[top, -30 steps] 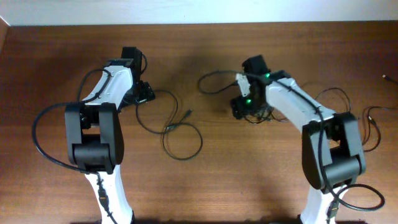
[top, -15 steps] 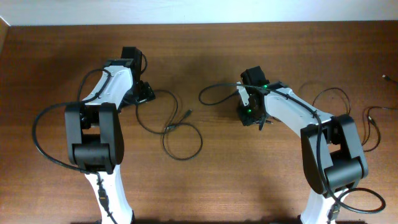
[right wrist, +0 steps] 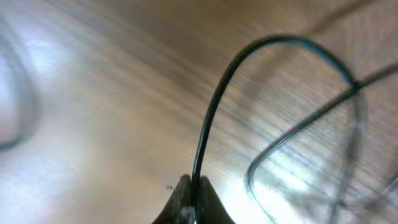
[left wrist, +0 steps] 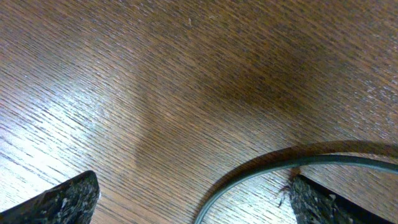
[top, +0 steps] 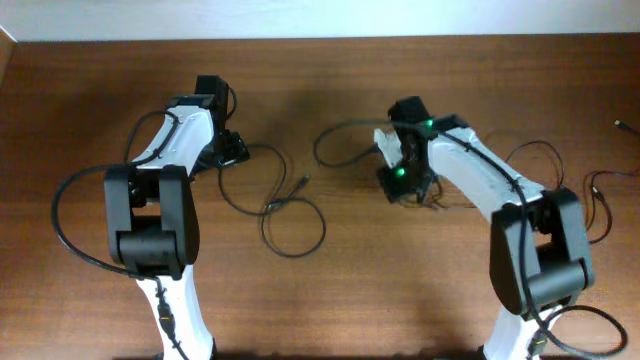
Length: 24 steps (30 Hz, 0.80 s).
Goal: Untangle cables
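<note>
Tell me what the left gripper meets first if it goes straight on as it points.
Likely the black cable arcing between the open fingers of the left gripper, then the table; depth is unclear.

Robotics lab bench, 2 white arms (top: 170, 150) at wooden table (top: 300, 300), white wall (top: 320, 15)

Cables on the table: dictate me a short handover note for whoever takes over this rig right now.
Left end effector: open, low over the table, with a cable curve between its fingers, not gripped.
Right end effector: shut on a cable strand.
Where things are: a loose loop lies by the left arm; other cables cross each other by the right arm.
Done: one cable appears to be separated.
Left: pull the held strand free of the crossings, then lay each cable apart.
</note>
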Available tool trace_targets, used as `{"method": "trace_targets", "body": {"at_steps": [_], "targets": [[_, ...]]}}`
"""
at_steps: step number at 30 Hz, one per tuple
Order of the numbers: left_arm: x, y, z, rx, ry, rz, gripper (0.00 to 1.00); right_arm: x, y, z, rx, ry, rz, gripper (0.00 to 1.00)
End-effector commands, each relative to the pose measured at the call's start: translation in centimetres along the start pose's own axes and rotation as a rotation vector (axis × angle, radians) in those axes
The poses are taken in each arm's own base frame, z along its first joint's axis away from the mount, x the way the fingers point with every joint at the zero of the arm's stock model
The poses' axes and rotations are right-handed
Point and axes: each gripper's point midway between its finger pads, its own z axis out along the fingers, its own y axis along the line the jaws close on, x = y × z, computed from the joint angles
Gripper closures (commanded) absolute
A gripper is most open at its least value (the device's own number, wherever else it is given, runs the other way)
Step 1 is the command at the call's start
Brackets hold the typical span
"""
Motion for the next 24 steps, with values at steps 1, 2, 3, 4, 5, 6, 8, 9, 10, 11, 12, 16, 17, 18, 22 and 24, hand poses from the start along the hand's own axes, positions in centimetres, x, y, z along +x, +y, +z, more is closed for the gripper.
{"method": "trace_targets", "body": {"at_steps": [1, 2, 3, 4, 5, 6, 8, 9, 10, 11, 12, 16, 17, 18, 22, 24], "targets": [[4.0, -0.1, 4.8, -0.045, 0.145, 0.035, 0.01, -4.6, 2.5, -9.7, -0.035, -0.247, -0.109, 0.96], [4.0, -0.1, 4.8, -0.045, 0.145, 0.035, 0.01, -5.1, 2.1, -11.2, -0.006, -0.281, -0.107, 0.96], [4.0, -0.1, 4.8, -0.046, 0.145, 0.035, 0.01, -5.4, 1.1, -12.4, 0.042, -0.307, -0.096, 0.96], [4.0, -0.1, 4.8, -0.046, 0.145, 0.035, 0.01, -5.3, -1.4, -13.5, 0.131, -0.321, -0.043, 0.96], [4.0, -0.1, 4.8, -0.046, 0.145, 0.035, 0.01, -4.9, -3.5, -13.9, 0.186, -0.320, 0.026, 0.96], [4.0, -0.1, 4.8, -0.046, 0.145, 0.035, 0.01, -4.4, -6.0, -14.4, 0.233, -0.320, 0.097, 0.96], [4.0, -0.1, 4.8, -0.046, 0.145, 0.035, 0.01, -3.1, -10.2, -15.4, 0.268, -0.329, 0.215, 0.96], [4.0, -0.1, 4.8, -0.046, 0.145, 0.035, 0.01, -2.3, -12.2, -15.8, 0.276, -0.335, 0.293, 0.96], [4.0, -0.1, 4.8, -0.046, 0.145, 0.035, 0.01, -1.2, -14.5, -16.3, 0.286, -0.340, 0.381, 0.96], [4.0, -0.1, 4.8, -0.046, 0.145, 0.036, 0.01, 0.1, -16.6, -16.6, 0.295, -0.340, 0.466, 0.96], [4.0, -0.1, 4.8, -0.046, 0.145, 0.035, 0.01, 1.7, -18.6, -16.9, 0.303, -0.336, 0.549, 0.96], [4.0, -0.1, 4.8, -0.046, 0.145, 0.035, 0.01, 7.4, -23.9, -17.0, 0.321, -0.302, 0.764, 0.95], [4.0, -0.1, 4.8, -0.046, 0.145, 0.035, 0.01, 8.5, -24.6, -16.7, 0.322, -0.291, 0.795, 0.96], [4.0, -0.1, 4.8, -0.046, 0.145, 0.035, 0.01, 9.9, -25.3, -16.3, 0.320, -0.274, 0.832, 0.95], [4.0, -0.1, 4.8, -0.046, 0.145, 0.035, 0.01, 12.3, -26.3, -15.3, 0.311, -0.245, 0.897, 0.11], [4.0, -0.1, 4.8, -0.046, 0.145, 0.035, 0.01, 11.9, -26.0, -15.2, 0.291, -0.256, 0.888, 0.02]]}}
